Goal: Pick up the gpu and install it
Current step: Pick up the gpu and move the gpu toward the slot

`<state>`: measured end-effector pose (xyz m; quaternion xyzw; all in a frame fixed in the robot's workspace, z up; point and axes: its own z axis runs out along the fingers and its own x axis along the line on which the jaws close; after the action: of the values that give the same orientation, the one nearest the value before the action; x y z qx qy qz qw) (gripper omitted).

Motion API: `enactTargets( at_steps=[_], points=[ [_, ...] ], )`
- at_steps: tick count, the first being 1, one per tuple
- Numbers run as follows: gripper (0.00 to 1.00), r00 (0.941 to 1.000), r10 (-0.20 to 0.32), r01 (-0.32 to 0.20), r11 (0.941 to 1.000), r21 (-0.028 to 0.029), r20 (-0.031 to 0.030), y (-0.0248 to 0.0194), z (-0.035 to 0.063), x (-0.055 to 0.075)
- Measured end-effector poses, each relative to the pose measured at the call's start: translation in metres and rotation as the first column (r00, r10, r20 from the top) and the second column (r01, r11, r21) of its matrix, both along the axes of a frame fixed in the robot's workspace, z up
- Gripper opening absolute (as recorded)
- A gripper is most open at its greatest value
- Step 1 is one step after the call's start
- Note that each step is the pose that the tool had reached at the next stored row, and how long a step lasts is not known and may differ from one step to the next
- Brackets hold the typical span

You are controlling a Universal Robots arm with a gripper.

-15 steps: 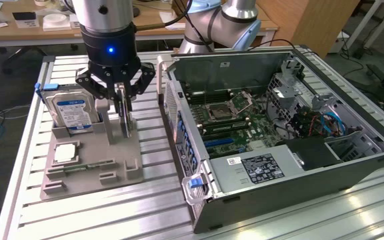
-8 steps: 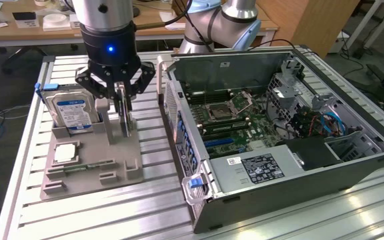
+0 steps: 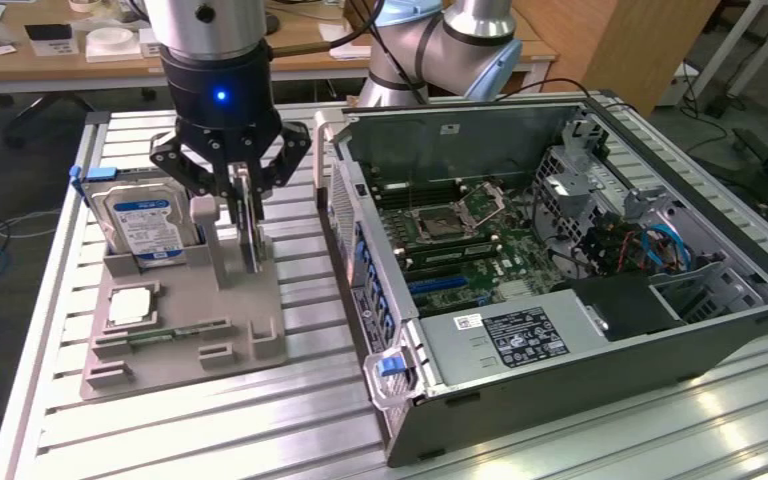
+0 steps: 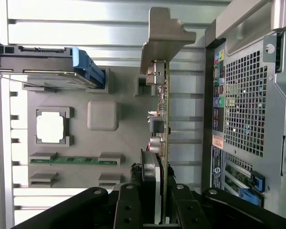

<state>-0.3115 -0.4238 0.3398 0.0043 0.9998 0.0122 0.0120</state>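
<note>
Clamping the gpu (image 3: 248, 240) on edge, the gripper (image 3: 240, 195) pinches it between both fingers. A gray fixture (image 3: 244, 325) lies beneath, an open computer case (image 3: 584, 350) beside.

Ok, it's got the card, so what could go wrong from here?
The end effector pinches the gpu by one thin edge, so it may tilt or slip. The hard drive and the case wall stand close on either side; the bracket could snag.

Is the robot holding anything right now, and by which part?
Yes: the end effector is clamped on the gpu, pinching the upright card's top edge, away from its silver bracket.
</note>
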Motion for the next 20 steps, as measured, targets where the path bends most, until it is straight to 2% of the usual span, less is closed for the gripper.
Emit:
enactTargets(
  at_steps=[20],
  points=[
    [0.28, 1.0, 0.0, 0.0, 1.0, -0.0013, 0.0, 0.0, 0.0102, 0.0]
  ],
)
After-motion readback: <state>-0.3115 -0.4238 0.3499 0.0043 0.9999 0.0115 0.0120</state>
